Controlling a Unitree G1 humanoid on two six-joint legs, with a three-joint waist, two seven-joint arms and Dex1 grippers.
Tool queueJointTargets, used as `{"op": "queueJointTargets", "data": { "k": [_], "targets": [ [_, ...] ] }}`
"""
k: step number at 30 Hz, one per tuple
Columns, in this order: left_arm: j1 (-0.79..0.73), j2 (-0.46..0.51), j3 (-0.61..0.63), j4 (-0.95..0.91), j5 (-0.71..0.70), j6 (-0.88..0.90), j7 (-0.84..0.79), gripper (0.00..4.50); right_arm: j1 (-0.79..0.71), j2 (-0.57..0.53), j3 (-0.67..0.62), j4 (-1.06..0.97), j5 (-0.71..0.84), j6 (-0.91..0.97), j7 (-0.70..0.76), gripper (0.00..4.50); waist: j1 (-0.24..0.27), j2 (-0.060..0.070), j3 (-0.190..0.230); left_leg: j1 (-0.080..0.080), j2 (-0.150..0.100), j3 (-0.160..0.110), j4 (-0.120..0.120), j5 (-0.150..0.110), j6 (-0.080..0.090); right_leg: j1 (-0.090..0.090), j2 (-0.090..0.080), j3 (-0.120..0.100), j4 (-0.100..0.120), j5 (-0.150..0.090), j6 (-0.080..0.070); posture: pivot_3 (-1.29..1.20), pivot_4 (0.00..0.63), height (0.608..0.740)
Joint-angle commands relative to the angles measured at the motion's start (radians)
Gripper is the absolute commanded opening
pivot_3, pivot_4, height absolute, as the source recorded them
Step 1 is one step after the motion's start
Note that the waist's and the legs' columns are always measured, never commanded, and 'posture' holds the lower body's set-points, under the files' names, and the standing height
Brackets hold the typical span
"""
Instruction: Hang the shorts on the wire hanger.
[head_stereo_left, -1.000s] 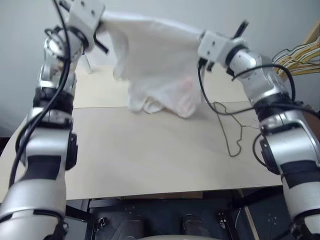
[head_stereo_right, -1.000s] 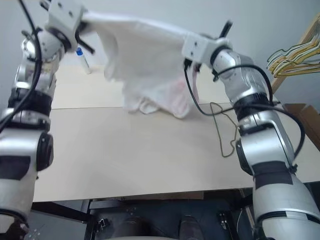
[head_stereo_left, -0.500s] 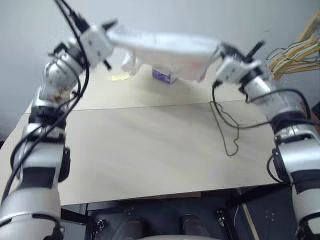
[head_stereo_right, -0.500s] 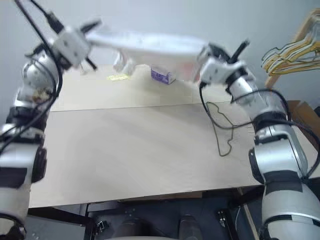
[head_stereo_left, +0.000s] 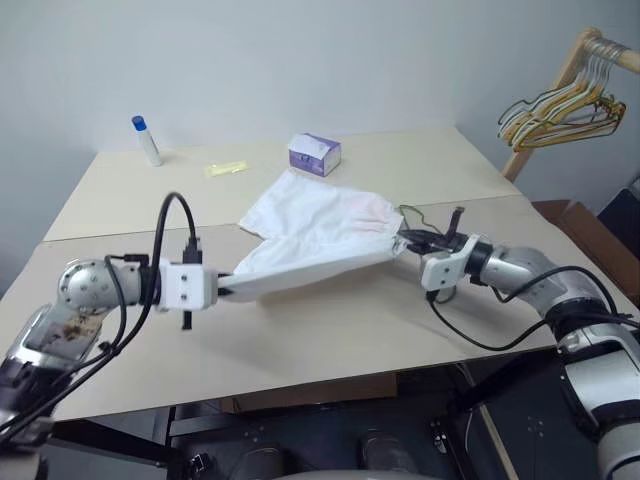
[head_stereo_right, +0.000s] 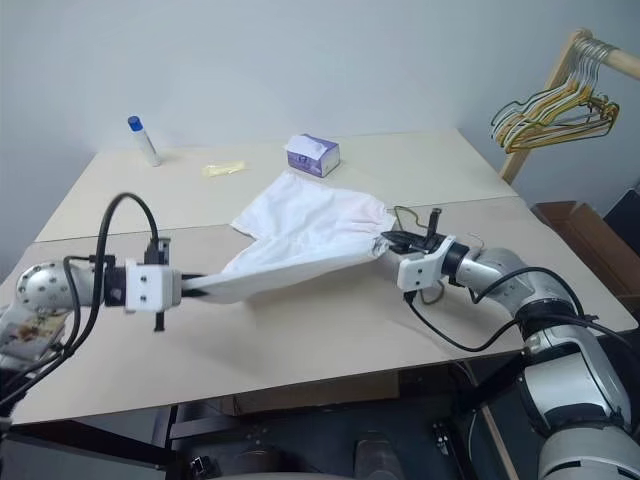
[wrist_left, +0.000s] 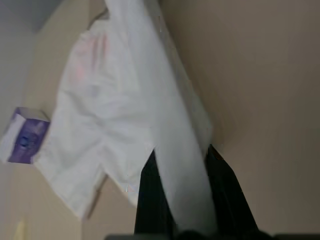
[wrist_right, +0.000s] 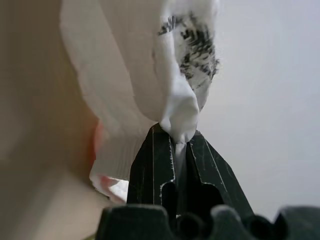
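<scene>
Pale wood tabletop (head_stereo_left: 330, 340) runs in front of you against a plain light wall. Starting at your far left, a small white bottle with a blue cap (head_stereo_left: 146, 139) stands near the back edge, and a yellowish slip (head_stereo_left: 225, 169) lies a little to its right. Nearer to you, your left gripper (head_stereo_left: 226, 293) lies low over the table with its black fingers (wrist_left: 150, 200) clamped on one end of the shorts (head_stereo_left: 315, 235); the left wrist view shows the white cloth pinched between them. From there the shorts stretch across the middle of the table, fanned out flat towards the back, where one hem reaches close to the purple-and-white tissue box (head_stereo_left: 314, 154) without clearly touching it. A faint pink tint shows near the right end of the fabric. Further right, your right gripper (head_stereo_right: 392, 240) holds the other end, jaws closed on a bunched fold of it. The wire hanger (head_stereo_left: 420, 213) lies on the table just beside that gripper, partly hidden behind it. At your far right, a bunch of hangers (head_stereo_left: 555, 105) hangs from a wooden rack (head_stereo_left: 585, 50).
</scene>
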Motion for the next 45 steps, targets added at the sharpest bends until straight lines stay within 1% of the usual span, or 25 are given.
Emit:
{"op": "queueJointTargets", "data": {
  "k": [1, 5, 8, 11, 14, 15, 17, 18, 19, 20, 22, 24, 26, 28, 29, 30, 32, 35, 37, 38, 40, 42, 45],
  "targets": [
    [0.085, 0.063, 0.035, -0.087, -0.029, 0.014, -0.084, 0.06, 0.054, -0.060, -0.010, -0.055, -0.035, -0.016, -0.018, 0.00, 0.008, 0.000, 0.000, 0.000, 0.000, 0.000, 0.000, 0.000, 0.000, -0.001, 0.000, 0.000, 0.000, 0.000, 0.000, 0.06, 0.001, 0.740],
    [0.167, 0.096, 0.044, -0.174, -0.049, 0.045, -0.130, 0.06, 0.144, -0.089, -0.025, -0.144, -0.024, -0.015, 0.000, 0.00, 0.015, -0.001, 0.001, -0.004, 0.000, 0.002, 0.000, -0.001, 0.002, -0.004, 0.000, 0.001, 0.000, -0.001, 0.000, 0.06, 0.015, 0.740],
    [0.205, 0.112, 0.048, -0.246, -0.070, 0.077, -0.158, 0.06, 0.211, -0.115, -0.036, -0.222, 0.006, -0.008, 0.034, 0.00, 0.019, -0.001, 0.001, -0.002, 0.000, 0.003, 0.000, -0.001, 0.002, -0.002, 0.000, 0.002, 0.000, -0.001, 0.000, 0.06, 0.022, 0.740],
    [0.242, 0.114, 0.057, -0.311, -0.097, 0.111, -0.171, 0.06, 0.288, -0.157, -0.056, -0.323, 0.073, 0.005, 0.087, 0.00, 0.020, -0.002, 0.002, 0.000, 0.001, 0.003, 0.000, -0.001, 0.002, -0.001, 0.000, 0.002, 0.000, -0.004, -0.004, 0.06, 0.027, 0.740],
    [0.262, 0.093, 0.055, -0.319, -0.093, 0.135, -0.157, 0.06, 0.373, -0.204, -0.068, -0.427, 0.159, 0.024, 0.155, 0.00, 0.027, -0.003, 0.003, 0.001, 0.001, 0.003, 0.000, -0.002, 0.003, -0.001, 0.000, 0.003, 0.000, -0.005, -0.005, 0.05, 0.035, 0.740],
    [0.267, 0.084, 0.053, -0.315, -0.089, 0.143, -0.149, 0.25, 0.400, -0.219, -0.069, -0.459, 0.181, 0.031, 0.178, 0.00, 0.028, -0.003, 0.003, 0.001, 0.001, 0.003, 0.000, -0.002, 0.003, 0.000, 0.000, 0.003, 0.000, -0.005, -0.005, 0.05, 0.037, 0.740],
    [0.271, 0.071, 0.058, -0.296, -0.100, 0.152, -0.153, 0.67, 0.454, -0.241, -0.072, -0.520, 0.243, 0.058, 0.229, 0.68, 0.031, -0.004, 0.004, 0.002, 0.001, 0.004, 0.000, -0.002, 0.003, 0.000, 0.001, 0.004, 0.000, -0.006, -0.006, 0.05, 0.039, 0.740],
    [0.273, 0.068, 0.068, -0.289, -0.115, 0.159, -0.160, 0.95, 0.475, -0.249, -0.074, -0.545, 0.266, 0.071, 0.250, 0.91, 0.033, -0.006, 0.005, 0.002, 0.001, 0.004, 0.000, -0.002, 0.003, 0.001, 0.001, 0.004, -0.001, -0.006, -0.006, 0.05, 0.040, 0.740],
    [0.282, 0.072, 0.094, -0.286, -0.148, 0.175, -0.172, 1.34, 0.494, -0.258, -0.077, -0.566, 0.284, 0.082, 0.270, 1.32, 0.033, -0.006, 0.007, 0.003, 0.002, 0.004, 0.000, -0.002, 0.003, 0.002, 0.001, 0.004, 0.000, -0.007, -0.006, 0.05, 0.041, 0.740],
    [0.308, 0.082, 0.145, -0.286, -0.199, 0.193, -0.190, 1.55, 0.511, -0.267, -0.081, -0.585, 0.301, 0.094, 0.287, 1.53, 0.033, -0.008, 0.009, 0.003, 0.002, 0.004, 0.000, -0.002, 0.003, 0.002, 0.001, 0.004, -0.001, -0.007, -0.006, 0.05, 0.042, 0.740],
    [0.363, 0.094, 0.260, -0.297, -0.289, 0.229, -0.225, 2.20, 0.543, -0.283, -0.097, -0.615, 0.330, 0.118, 0.313, 2.23, 0.032, -0.011, 0.013, 0.003, 0.004, 0.004, 0.000, -0.002, 0.004, 0.001, 0.001, 0.004, 0.000, -0.008, -0.006, 0.06, 0.046, 0.740],
    [0.397, 0.087, 0.341, -0.310, -0.342, 0.257, -0.245, 2.83, 0.565, -0.294, -0.114, -0.632, 0.348, 0.135, 0.333, 2.91, 0.035, -0.011, 0.014, 0.002, 0.005, 0.005, 0.000, -0.002, 0.004, -0.001, 0.001, 0.004, 0.000, -0.008, -0.006, 0.07, 0.048, 0.740],
    [0.407, 0.089, 0.430, -0.309, -0.431, 0.331, -0.271, 3.48, 0.594, -0.310, -0.139, -0.644, 0.373, 0.150, 0.350, 3.60, 0.040, -0.011, 0.016, 0.001, 0.004, 0.005, 0.000, -0.002, 0.004, -0.001, 0.000, 0.004, 0.000, -0.008, -0.005, 0.08, 0.049, 0.740],
    [0.378, 0.085, 0.506, -0.292, -0.504, 0.399, -0.266, 4.12, 0.644, -0.346, -0.170, -0.657, 0.431, 0.177, 0.382, 4.30, 0.047, -0.012, 0.018, 0.001, 0.004, 0.005, 0.000, -0.002, 0.004, -0.002, 0.000, 0.004, 0.000, -0.010, -0.003, 0.09, 0.051, 0.740],
    [0.355, 0.083, 0.529, -0.283, -0.529, 0.430, -0.256, 4.45, 0.675, -0.367, -0.186, -0.664, 0.475, 0.199, 0.409, 4.50, 0.053, -0.012, 0.018, 0.001, 0.004, 0.004, 0.000, -0.002, 0.004, -0.002, 0.000, 0.003, 0.000, -0.012, 0.000, 0.10, 0.053, 0.740],
    [0.331, 0.081, 0.545, -0.275, -0.550, 0.460, -0.243, 4.48, 0.705, -0.386, -0.201, -0.671, 0.527, 0.226, 0.438, 4.50, 0.061, -0.012, 0.019, 0.001, 0.004, 0.004, 0.000, -0.002, 0.004, -0.001, -0.001, 0.003, 0.000, -0.012, 0.000, 0.10, 0.053, 0.740],
    [0.268, 0.074, 0.557, -0.263, -0.600, 0.533, -0.202, 4.48, 0.768, -0.406, -0.246, -0.699, 0.655, 0.322, 0.488, 4.50, 0.067, -0.013, 0.019, 0.001, 0.004, 0.004, 0.000, -0.002, 0.004, -0.001, -0.001, 0.003, -0.001, -0.012, 0.000, 0.10, 0.053, 0.740],
    [0.167, 0.045, 0.533, -0.260, -0.637, 0.606, -0.131, 4.48, 0.859, -0.423, -0.342, -0.798, 0.925, 0.587, 0.583, 4.50, 0.067, -0.013, 0.020, 0.002, 0.004, 0.003, 0.000, -0.002, 0.004, 0.002, 0.000, 0.002, -0.001, -0.012, 0.000, 0.10, 0.052, 0.740],
    [0.095, 0.003, 0.496, -0.267, -0.650, 0.651, -0.067, 4.48, 0.879, -0.415, -0.404, -0.836, 1.036, 0.743, 0.613, 4.50, 0.066, -0.014, 0.021, 0.002, 0.004, 0.002, 0.000, -0.003, 0.004, 0.004, 0.000, 0.002, -0.002, -0.012, 0.000, 0.10, 0.052, 0.740],
    [0.055, -0.021, 0.466, -0.274, -0.656, 0.677, -0.036, 4.48, 0.872, -0.406, -0.424, -0.843, 1.060, 0.818, 0.614, 4.50, 0.064, -0.013, 0.020, 0.003, 0.004, 0.002, 0.000, -0.003, 0.004, 0.005, 0.000, 0.002, -0.002, -0.011, 0.000, 0.06, 0.042, 0.740],
    [-0.017, -0.066, 0.401, -0.285, -0.655, 0.716, -0.006, 4.48, 0.823, -0.374, -0.428, -0.847, 1.034, 0.978, 0.559, 4.50, 0.062, -0.014, 0.020, 0.006, 0.004, 0.002, 0.000, -0.003, 0.004, 0.008, 0.000, 0.002, -0.003, -0.011, 0.001, 0.06, 0.039, 0.740],
    [-0.076, -0.115, 0.346, -0.286, -0.650, 0.735, 0.007, 4.48, 0.752, -0.328, -0.414, -0.853, 1.027, 1.169, 0.503, 4.50, 0.060, -0.015, 0.020, 0.008, 0.004, 0.002, 0.000, -0.003, 0.003, 0.010, 0.000, 0.002, -0.003, -0.010, 0.001, 0.03, 0.033, 0.740],
    [-0.139, -0.180, 0.283, -0.277, -0.614, 0.743, 0.041, 4.48, 0.619, -0.242, -0.389, -0.851, 1.003, 1.447, 0.399, 4.50, 0.057, -0.015, 0.019, 0.006, 0.002, 0.002, 0.000, -0.003, 0.003, 0.008, 0.000, 0.002, -0.003, -0.007, -0.002, 0.02, 0.027, 0.740]
  ]
}}
